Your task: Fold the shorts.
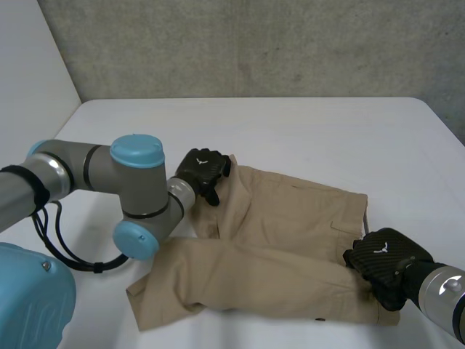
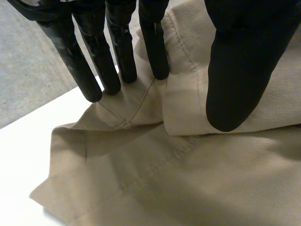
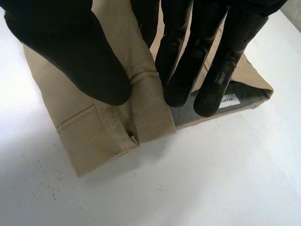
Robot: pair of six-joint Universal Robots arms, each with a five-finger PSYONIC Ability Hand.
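Head view has the tan cotton shorts (image 1: 276, 240) lying lengthwise across the white table (image 1: 305, 131), stretched between both hands: the left hand (image 1: 203, 171) pinches the far leg's hem, and the right hand (image 1: 383, 263) pinches the near waistband corner.

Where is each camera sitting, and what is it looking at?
Head view: between and behind the arms, looking down at the table and shorts; both arms, the left robot hand and right robot hand show.
Left wrist view: on the left wrist, looking along the left robot hand pinching the shorts.
Right wrist view: on the right wrist, looking along the right robot hand pinching the waistband.
All three share the shorts.
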